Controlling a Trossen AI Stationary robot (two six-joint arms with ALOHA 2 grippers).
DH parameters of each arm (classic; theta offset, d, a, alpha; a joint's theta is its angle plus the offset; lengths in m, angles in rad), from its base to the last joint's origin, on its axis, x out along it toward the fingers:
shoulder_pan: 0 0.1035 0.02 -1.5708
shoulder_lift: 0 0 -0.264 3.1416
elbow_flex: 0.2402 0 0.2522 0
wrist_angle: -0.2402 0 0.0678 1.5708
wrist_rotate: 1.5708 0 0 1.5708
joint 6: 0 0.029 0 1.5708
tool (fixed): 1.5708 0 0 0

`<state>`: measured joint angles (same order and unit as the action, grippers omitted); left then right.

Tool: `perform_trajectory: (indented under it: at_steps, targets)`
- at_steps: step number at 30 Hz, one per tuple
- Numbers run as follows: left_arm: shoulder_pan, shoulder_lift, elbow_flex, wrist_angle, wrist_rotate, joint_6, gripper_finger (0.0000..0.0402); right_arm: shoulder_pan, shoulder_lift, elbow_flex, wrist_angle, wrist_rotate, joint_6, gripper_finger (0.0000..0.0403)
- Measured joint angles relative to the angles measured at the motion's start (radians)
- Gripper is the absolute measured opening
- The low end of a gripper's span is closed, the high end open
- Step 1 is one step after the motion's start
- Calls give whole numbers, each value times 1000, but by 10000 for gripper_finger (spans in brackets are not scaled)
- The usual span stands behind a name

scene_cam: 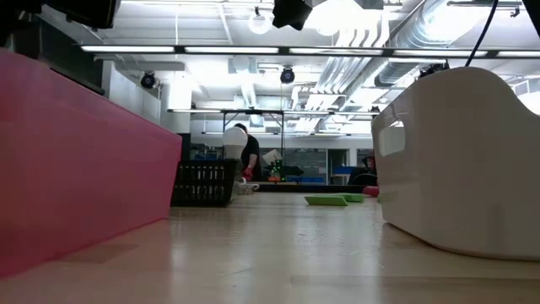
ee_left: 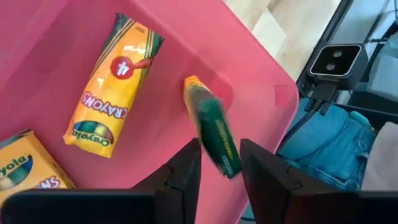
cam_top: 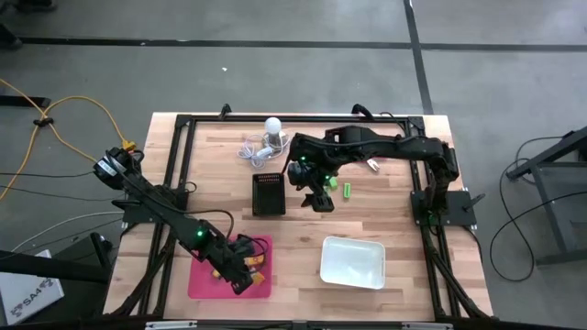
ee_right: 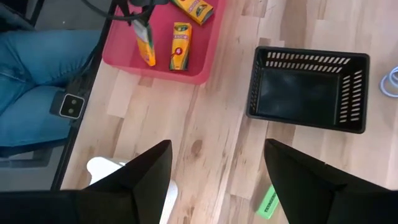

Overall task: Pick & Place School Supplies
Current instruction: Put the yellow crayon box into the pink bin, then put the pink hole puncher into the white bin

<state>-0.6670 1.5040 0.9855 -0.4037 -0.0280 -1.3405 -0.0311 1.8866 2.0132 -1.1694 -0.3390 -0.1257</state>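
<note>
My left gripper (ee_left: 221, 177) is open over the pink tray (cam_top: 204, 280) at the table's near left. A yellow-orange crayon pack (ee_left: 212, 127) shows blurred just past its fingertips, falling into the tray (ee_right: 145, 43). Two more crayon packs lie flat in the tray, one at its middle (ee_left: 115, 87) and one at the picture's edge (ee_left: 22, 168). My right gripper (ee_right: 217, 180) is partly open and empty above the table's middle (cam_top: 321, 197). A bright-green piece (cam_top: 348, 190) lies on the table beside it and also shows in the right wrist view (ee_right: 267, 202).
A black ribbed basket (cam_top: 269, 194) stands left of my right gripper. A white tray (cam_top: 353, 261) sits at the near right. A white bulb with a coiled cord (cam_top: 271, 128) lies at the far side. A small pink thing (scene_cam: 371, 192) lies by the green pieces (scene_cam: 325, 200).
</note>
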Motion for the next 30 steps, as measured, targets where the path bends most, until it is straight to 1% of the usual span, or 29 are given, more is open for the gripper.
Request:
perform_trajectory:
  at_steps: [6,12,23,25,28,30]
  targets:
    - [-3,0,0,-46,-2,-31,126,19,0,0,-12,0,1,245]
    - [-16,0,0,-118,21,-66,127,35,0,0,-33,-1,2,245]
    - [-72,0,0,-129,35,-171,127,51,0,0,-49,-1,20,245]
    - [-79,0,0,-128,24,-172,127,51,0,0,-50,-1,21,245]
    - [-78,0,0,-128,-7,-131,128,51,0,0,-51,0,21,245]
    - [-64,0,0,-128,-29,-92,128,51,0,0,-52,26,26,245]
